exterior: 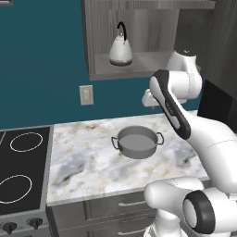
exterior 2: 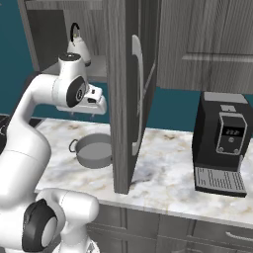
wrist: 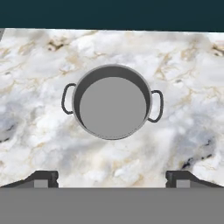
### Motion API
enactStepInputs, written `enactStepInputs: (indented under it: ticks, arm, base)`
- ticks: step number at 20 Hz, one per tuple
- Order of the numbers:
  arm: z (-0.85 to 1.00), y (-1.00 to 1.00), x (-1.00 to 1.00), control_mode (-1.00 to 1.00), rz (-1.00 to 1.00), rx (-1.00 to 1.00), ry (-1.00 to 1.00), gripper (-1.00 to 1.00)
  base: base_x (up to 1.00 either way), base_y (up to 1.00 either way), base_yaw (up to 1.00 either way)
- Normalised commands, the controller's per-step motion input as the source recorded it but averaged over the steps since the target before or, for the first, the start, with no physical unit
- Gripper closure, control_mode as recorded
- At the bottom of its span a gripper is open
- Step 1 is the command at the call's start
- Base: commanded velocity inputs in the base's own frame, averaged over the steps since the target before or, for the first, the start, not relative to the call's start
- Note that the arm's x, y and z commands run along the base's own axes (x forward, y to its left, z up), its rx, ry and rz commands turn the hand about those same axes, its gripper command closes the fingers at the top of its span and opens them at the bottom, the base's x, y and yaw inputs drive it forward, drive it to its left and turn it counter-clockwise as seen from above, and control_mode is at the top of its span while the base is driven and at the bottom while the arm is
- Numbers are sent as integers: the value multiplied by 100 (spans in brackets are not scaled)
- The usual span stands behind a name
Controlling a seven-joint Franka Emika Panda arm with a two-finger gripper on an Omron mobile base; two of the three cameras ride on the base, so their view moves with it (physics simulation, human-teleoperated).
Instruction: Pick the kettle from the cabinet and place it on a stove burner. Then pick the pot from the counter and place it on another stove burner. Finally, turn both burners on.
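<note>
Kettle (exterior: 121, 51), small, rounded and white-silver with a thin black arched handle, is sitting upright on the shelf of the open niche in the dark grey wood-grain wall cabinet (exterior: 97, 41), untouched and well apart from the arm. Below it, the wide shallow grey metal pot (wrist: 112, 101) with two small loop handles is resting lidless on the white-grey marble-patterned counter (wrist: 39, 131), right of the black glass cooktop (exterior: 21, 171), whose white ring burners (exterior: 26, 141) are lying bare. The white arm's two-finger gripper (wrist: 112, 179) is hanging above the pot, looking straight down into it, its dark fingertips (wrist: 43, 178) spread wide apart and touching nothing. Farther right, a tall open cabinet door (exterior 2: 129, 99) is standing edge-on beside a black coffee machine (exterior 2: 222, 143) on the counter.
</note>
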Motion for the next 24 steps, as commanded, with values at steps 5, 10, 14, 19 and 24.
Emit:
enactStepInputs:
  ticks: [5,10,14,19,24]
  arm:
    - [23,0,0,-100,0,0,-16,-100]
    - [20,1,0,-100,0,0,-17,-100]
    - [16,8,-1,-100,0,0,-16,-100]
    - [18,9,-6,-100,0,0,-20,-100]
    - [18,5,-4,-100,-1,0,-17,-100]
  base:
    - [0,0,0]
    - [0,0,0]
    - [0,0,0]
    - [0,0,0]
    - [0,0,0]
